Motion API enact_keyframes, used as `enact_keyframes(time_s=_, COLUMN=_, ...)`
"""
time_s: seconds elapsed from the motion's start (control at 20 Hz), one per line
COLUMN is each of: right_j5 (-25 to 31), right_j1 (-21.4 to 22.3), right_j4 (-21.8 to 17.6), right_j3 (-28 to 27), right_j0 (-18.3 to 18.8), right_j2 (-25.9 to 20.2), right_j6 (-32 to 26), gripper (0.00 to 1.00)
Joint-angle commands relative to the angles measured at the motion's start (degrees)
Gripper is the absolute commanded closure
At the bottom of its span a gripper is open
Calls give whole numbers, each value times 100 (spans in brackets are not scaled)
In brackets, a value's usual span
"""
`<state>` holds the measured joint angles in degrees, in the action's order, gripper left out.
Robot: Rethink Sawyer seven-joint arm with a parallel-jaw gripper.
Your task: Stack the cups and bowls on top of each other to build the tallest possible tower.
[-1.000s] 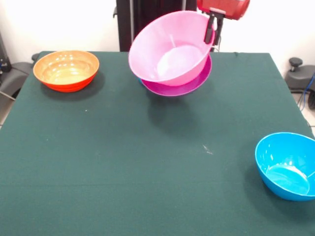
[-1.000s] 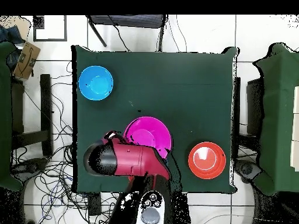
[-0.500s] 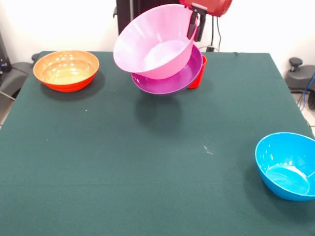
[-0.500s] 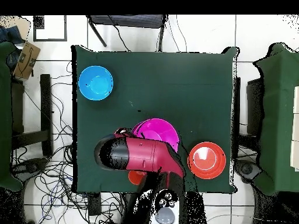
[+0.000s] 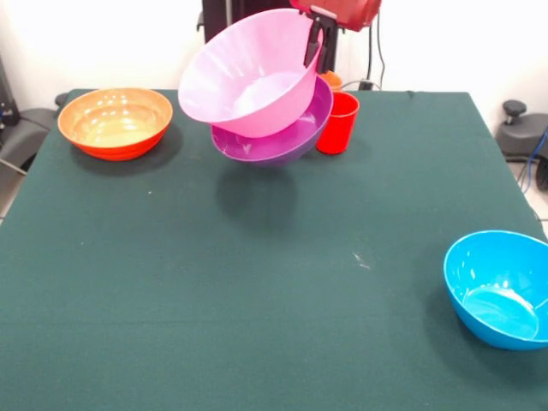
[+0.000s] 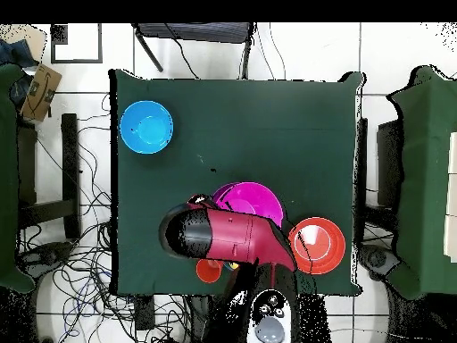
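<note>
Front view alone shows fingers [image 5: 313, 38] gripping pink bowl [image 5: 244, 81]

One big bowl [image 5: 248, 81] sits tilted inside a smaller bowl [image 5: 287, 137], and the pair is raised off the counter [image 5: 257, 300] at the frame's upper centre, the hand [image 5: 313, 34] at the upper bowl's right rim. A cup [image 5: 336, 122] stands just right of them, another bowl [image 5: 115, 122] at upper left and a third [image 5: 499, 288] at lower right.

1 camera faces me across the table [image 5: 257, 325], fairly close and angled down. The other looks straight down from high above. Both share my arm [image 6: 228, 241] and the tabletop.
</note>
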<state>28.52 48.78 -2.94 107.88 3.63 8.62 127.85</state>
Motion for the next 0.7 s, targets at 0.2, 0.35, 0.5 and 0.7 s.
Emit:
enact_keyframes(time_s=0.2, right_j5=151, right_j1=-353, right_j4=-409, right_j3=79, right_j0=153, right_j2=-618, right_j6=-324, gripper=100)
enact_keyframes(time_s=0.35, right_j5=165, right_j1=-335, right_j4=-395, right_j3=95, right_j0=221, right_j2=-677, right_j6=-375, gripper=100)
enact_keyframes(time_s=0.5, right_j5=75, right_j1=-316, right_j4=-475, right_j3=113, right_j0=167, right_j2=-600, right_j6=-298, gripper=100)
enact_keyframes(time_s=0.7, right_j5=-50, right_j1=-396, right_j4=-542, right_j3=65, right_j0=102, right_j2=-569, right_j6=-235, gripper=100)
